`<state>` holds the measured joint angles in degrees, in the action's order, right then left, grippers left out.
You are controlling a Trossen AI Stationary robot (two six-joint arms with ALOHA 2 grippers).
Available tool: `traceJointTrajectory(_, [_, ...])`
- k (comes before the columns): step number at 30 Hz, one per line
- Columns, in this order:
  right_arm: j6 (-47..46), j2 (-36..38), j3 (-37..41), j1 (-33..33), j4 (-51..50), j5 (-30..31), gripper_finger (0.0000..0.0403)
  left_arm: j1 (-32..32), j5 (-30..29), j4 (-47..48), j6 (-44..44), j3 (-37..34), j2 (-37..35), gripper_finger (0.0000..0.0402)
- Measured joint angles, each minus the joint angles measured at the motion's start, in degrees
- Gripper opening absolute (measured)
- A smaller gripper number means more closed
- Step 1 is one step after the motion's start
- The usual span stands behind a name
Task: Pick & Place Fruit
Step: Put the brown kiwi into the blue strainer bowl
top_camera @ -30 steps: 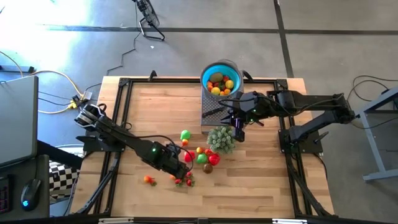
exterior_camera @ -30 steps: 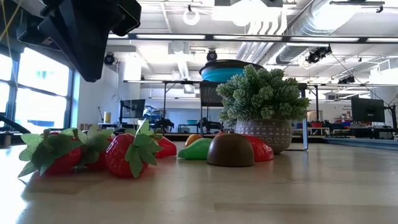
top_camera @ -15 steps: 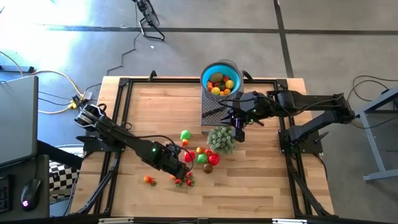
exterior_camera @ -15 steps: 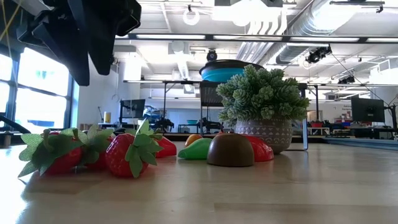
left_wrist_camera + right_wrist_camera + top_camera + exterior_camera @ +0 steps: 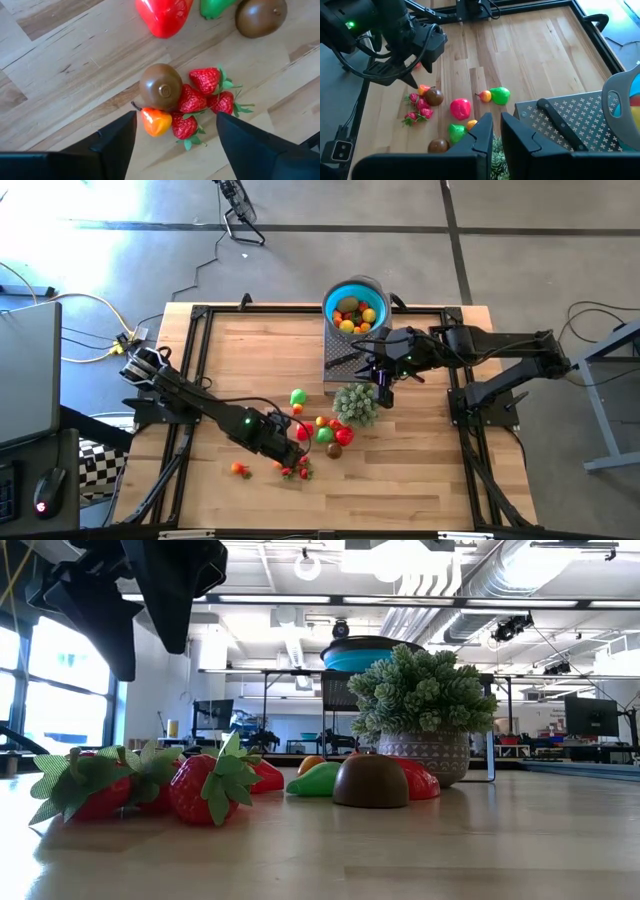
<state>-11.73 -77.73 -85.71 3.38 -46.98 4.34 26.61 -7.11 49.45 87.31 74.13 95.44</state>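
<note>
Fingers of my left gripper [image 5: 172, 132] have just spread: a second ago they hung pressed together over the table, and now they stand wide apart with nothing between them. That tells me I am readying a pick, not carrying anything. Straight ahead of those open fingers, just beyond the tips, lies a tight clump of fruit: a brown kiwi [image 5: 160, 86] touching a small orange fruit [image 5: 155, 121] and a bunch of strawberries [image 5: 206, 97]. Farther out sit a red fruit [image 5: 165, 16] and a second brown one [image 5: 261, 16]. The blue bowl [image 5: 355, 305], already part filled, is well away across the table. My right gripper [image 5: 495, 131] waits closed and empty near the potted plant [image 5: 356, 404].
</note>
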Motion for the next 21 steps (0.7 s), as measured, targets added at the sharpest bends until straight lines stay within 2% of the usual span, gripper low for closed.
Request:
traceJointTrajectory(9, [0.02, 0.00, 0.00, 0.00, 0.00, 0.07, 0.0028, 0.02, -3.95, -0.13, 0.25, 0.00, 0.17, 0.0274])
traceJointTrajectory(21, [0.02, 0.02, 0.00, 0.01, -0.34, 0.16, 0.0028, 0.02, -1.96, -1.59, 3.00, -0.07, 4.67, 0.0274])
